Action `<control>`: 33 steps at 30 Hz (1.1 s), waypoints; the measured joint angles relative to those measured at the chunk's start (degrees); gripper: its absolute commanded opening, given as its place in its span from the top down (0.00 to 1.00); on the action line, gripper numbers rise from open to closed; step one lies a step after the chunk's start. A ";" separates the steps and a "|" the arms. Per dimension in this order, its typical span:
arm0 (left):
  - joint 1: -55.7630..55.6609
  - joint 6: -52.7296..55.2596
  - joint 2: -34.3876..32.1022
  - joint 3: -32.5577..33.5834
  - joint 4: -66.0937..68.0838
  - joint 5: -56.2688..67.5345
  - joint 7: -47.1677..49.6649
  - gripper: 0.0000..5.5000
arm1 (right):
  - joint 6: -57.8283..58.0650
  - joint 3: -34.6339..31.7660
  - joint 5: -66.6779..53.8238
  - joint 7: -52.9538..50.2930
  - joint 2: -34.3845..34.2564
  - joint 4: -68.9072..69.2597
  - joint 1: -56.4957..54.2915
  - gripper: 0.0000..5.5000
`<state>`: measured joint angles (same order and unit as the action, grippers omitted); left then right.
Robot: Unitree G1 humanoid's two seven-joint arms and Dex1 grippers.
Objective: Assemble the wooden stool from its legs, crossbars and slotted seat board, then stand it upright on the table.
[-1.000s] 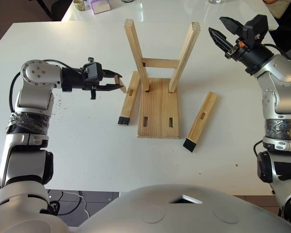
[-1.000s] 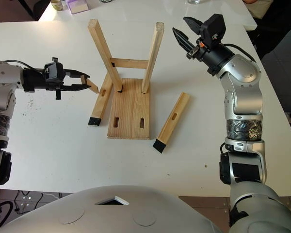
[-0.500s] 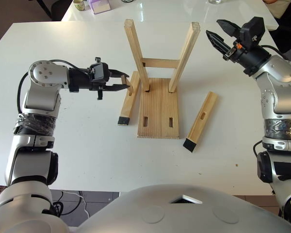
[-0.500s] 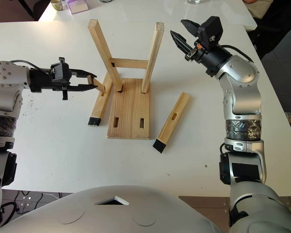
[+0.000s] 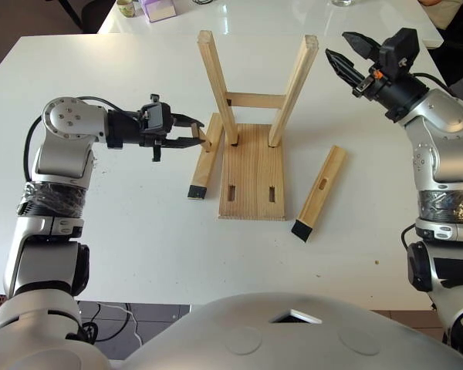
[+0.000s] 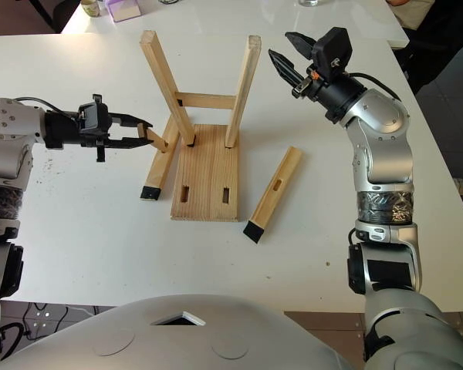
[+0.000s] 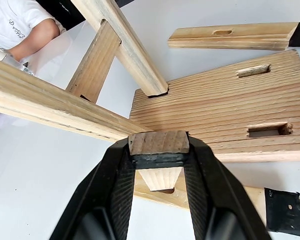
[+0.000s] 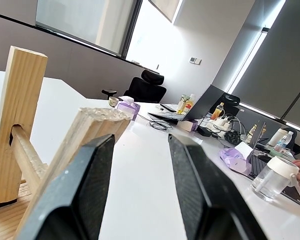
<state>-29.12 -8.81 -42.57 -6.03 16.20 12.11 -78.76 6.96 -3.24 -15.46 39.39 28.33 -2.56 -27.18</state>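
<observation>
Left gripper (image 5: 194,132) jaws clamped on a short crossbar (image 7: 158,141), one finger on each side face. Right gripper (image 5: 338,45) jaws part open, nothing between them.

Left arm: elbow out toward the table's (image 5: 139,231) left edge, forearm stretched level and low over the surface, pointing in toward the middle. The held crossbar sticks out past the fingertips, its free end against the upper part of a loose leg (image 5: 206,158), right at that leg's slot. Can't tell how far in it sits.

Right arm: forearm raised and angled inward toward the far edge, gripper well above the surface. Its tips are near the top end of the right upright leg (image 5: 291,89), not touching it.

Seat board (image 5: 252,173) lies flat mid-table, a bit nearer the far edge. Two legs stand in its far slots, left upright leg (image 5: 217,85) and the right one, both leaning slightly outward. A fitted crossbar (image 5: 256,100) joins them partway up. The two near slots of the board are open.

The loose leg lies flat just beside the board's left edge, black cap toward the robot-side edge. A second loose leg (image 5: 321,191) lies flat to the right of the board, apart from it, slot facing up, black cap also toward the robot-side edge.
</observation>
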 measured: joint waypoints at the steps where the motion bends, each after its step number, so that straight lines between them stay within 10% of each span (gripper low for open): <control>1: -0.15 -0.33 0.00 -0.04 0.48 -0.04 -0.12 0.76 | 0.01 0.00 0.00 -0.07 -0.04 0.04 0.03 0.64; 17: -4.88 -5.51 -0.36 -2.40 8.38 -1.95 -4.30 0.76 | 0.18 0.15 -0.01 -0.61 -0.52 0.48 1.06 0.64; 33: -2.01 17.90 -9.04 -6.63 -1.83 9.75 -13.20 0.76 | 4.86 -1.16 -0.21 -6.18 -2.44 12.73 11.51 0.64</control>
<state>-31.13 9.10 -51.60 -12.66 14.37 21.86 -91.96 11.82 -4.41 -15.68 33.21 25.89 10.17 -15.66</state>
